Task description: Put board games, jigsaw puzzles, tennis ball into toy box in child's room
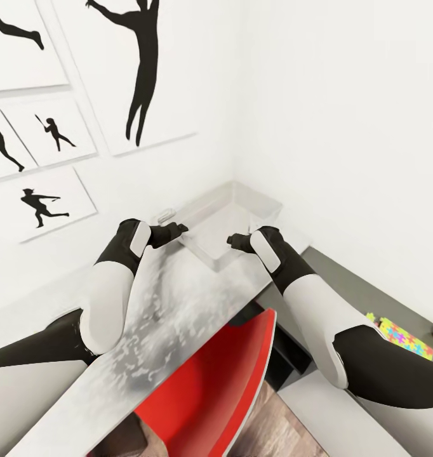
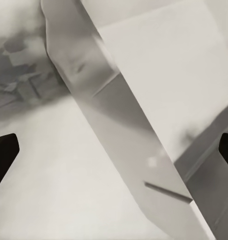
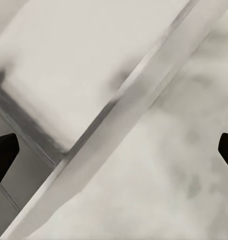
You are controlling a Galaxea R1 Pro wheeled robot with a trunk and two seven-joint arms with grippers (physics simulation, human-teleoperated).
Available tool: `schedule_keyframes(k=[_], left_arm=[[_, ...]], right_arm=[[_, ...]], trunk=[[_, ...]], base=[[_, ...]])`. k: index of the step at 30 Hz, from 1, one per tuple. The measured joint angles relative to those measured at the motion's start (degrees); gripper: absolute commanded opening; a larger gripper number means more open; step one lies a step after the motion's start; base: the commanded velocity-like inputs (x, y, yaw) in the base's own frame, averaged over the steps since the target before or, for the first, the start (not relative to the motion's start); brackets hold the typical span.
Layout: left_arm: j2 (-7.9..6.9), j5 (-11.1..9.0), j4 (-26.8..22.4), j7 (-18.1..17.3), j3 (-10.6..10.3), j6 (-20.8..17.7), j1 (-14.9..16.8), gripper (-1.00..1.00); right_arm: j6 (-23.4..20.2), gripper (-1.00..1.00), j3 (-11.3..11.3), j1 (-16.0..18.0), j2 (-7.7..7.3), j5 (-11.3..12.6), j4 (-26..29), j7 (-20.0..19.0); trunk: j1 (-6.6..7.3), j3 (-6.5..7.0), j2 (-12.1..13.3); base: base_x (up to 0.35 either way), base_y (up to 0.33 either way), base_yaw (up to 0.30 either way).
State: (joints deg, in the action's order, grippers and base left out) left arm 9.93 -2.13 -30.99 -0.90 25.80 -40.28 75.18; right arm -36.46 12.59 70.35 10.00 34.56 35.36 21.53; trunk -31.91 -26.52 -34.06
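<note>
Head view: toy box mid-frame on the table, in the wall corner. Left gripper and right gripper flank its near end, both spread wide, holding nothing. Jigsaw puzzle lower right.

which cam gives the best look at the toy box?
Head view: the whole toy box shows in the wall corner on the table, with a gripper at each near corner. Both wrist views give only a blurred close-up of its rim and sloping wall.
</note>
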Motion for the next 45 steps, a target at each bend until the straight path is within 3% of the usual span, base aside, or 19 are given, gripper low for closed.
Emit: schedule_keyframes(k=[11, 29, 45], left_arm=[[0.0, 0.0, 0.0, -0.1, 0.0, 0.0, 0.0, 1.0], [0.0, 0.0, 0.0, -0.1, 0.0, 0.0, 0.0, 1.0], [0.0, 0.0, 0.0, -0.1, -0.1, 0.0, 0.0, 1.0]], right_arm=[[0.1, 1.0, 0.2, 0.0, 0.0, 0.0, -0.1, 0.0], [6.0, 1.0, 1.0, 0.0, 0.0, -0.1, -0.8, 0.2], [6.3, 1.0, 1.1, 0.0, 0.0, -0.1, -0.8, 1.4]], trunk=[[0.0, -0.36, 0.0], [0.0, -0.62, 0.0], [0.0, -1.27, 0.0]], base=[[0.0, 0.0, 0.0], [0.0, 0.0, 0.0], [0.0, 0.0, 0.0]])
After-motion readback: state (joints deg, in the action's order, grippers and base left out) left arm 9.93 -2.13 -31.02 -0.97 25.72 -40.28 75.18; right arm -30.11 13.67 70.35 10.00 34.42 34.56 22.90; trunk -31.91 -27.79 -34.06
